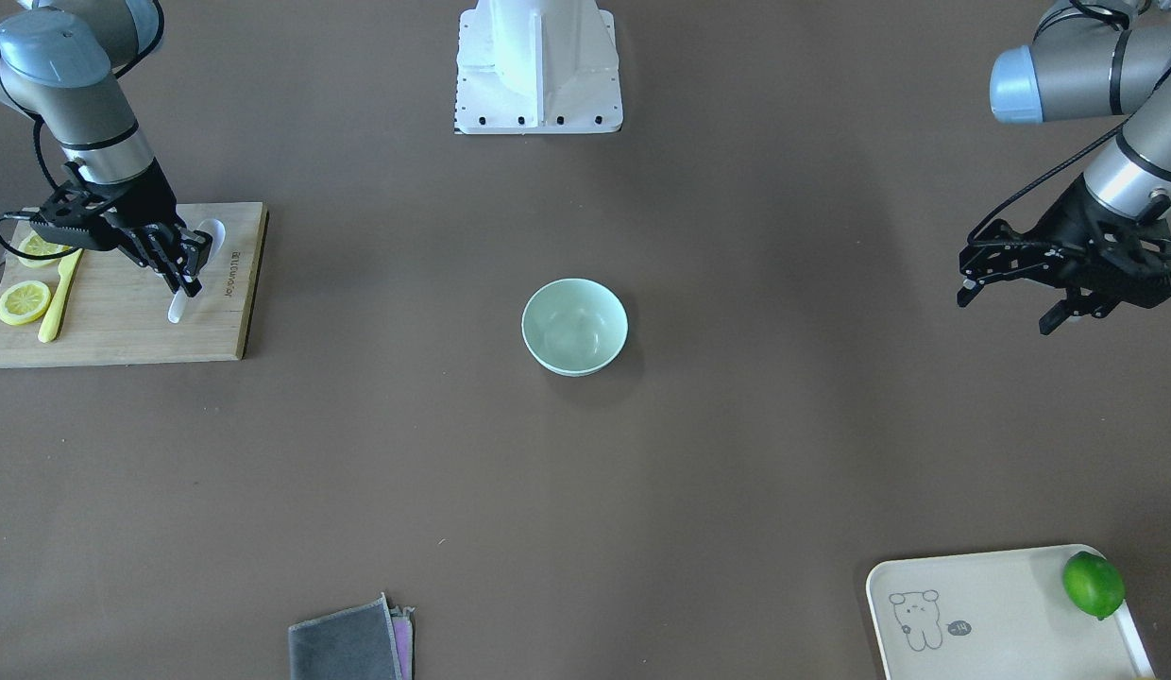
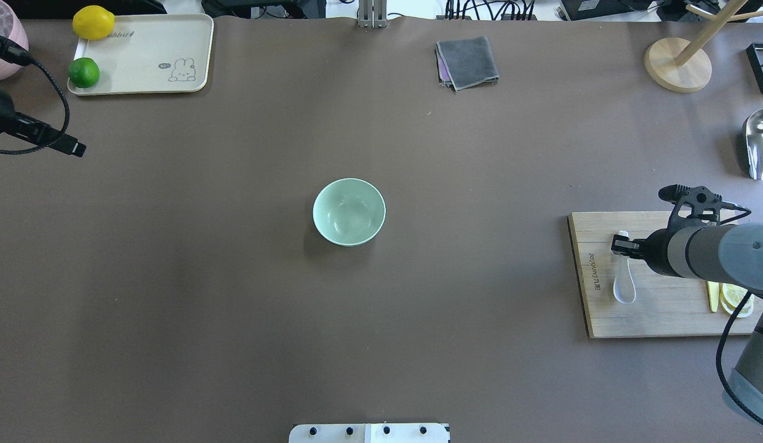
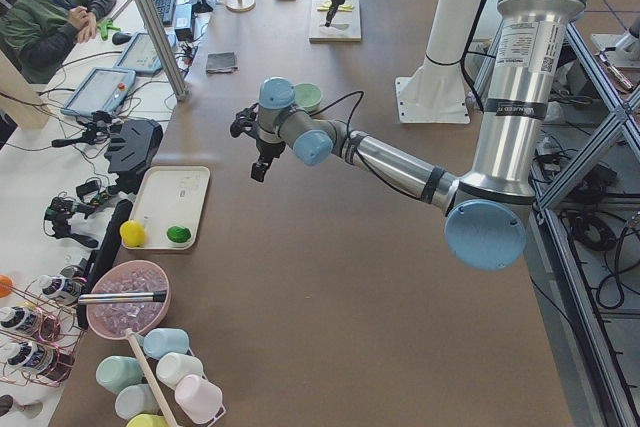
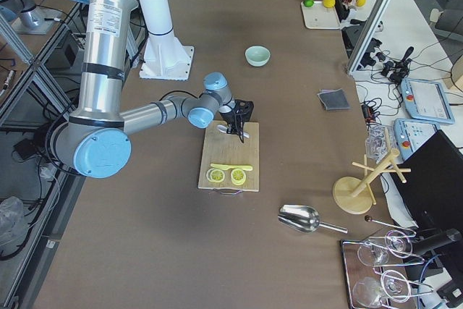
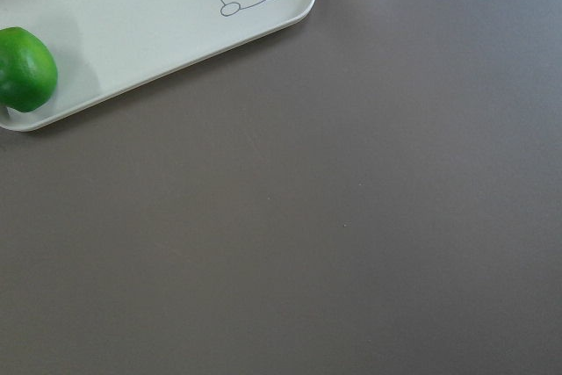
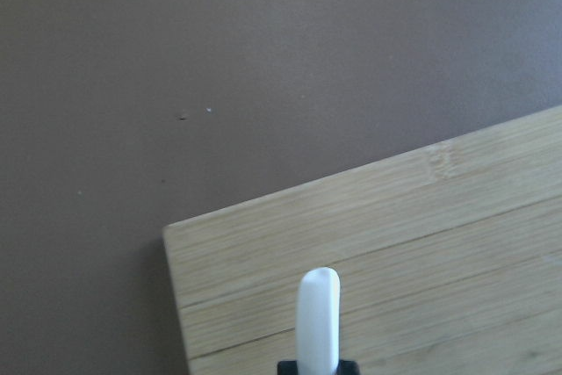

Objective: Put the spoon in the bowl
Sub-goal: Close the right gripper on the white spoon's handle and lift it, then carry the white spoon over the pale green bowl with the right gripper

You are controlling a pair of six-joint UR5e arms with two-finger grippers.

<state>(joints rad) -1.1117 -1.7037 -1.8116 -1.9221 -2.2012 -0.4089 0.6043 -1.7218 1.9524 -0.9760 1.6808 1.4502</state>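
The white spoon [image 1: 211, 234] lies on the wooden cutting board [image 1: 123, 335] at the table's right end, scoop toward the robot's base. My right gripper [image 1: 187, 281] is down over its handle and shut on it. In the right wrist view the handle's tip [image 6: 318, 309] sticks out from between the fingers over the board. The spoon's scoop also shows in the overhead view [image 2: 624, 288], low on the board. The mint-green bowl [image 1: 574, 326] stands empty at the table's middle, far from both grippers. My left gripper [image 1: 1006, 310] hangs open and empty above the table's left side.
Two lemon slices [image 1: 24, 302] and a yellow knife [image 1: 61, 295] lie on the board beside the spoon. A cream tray [image 1: 982, 614] holds a lime [image 1: 1093, 584]. A folded grey cloth [image 1: 349, 644] lies at the far edge. A wooden stand [image 2: 677, 64] and a metal scoop [image 2: 760, 144] are far right.
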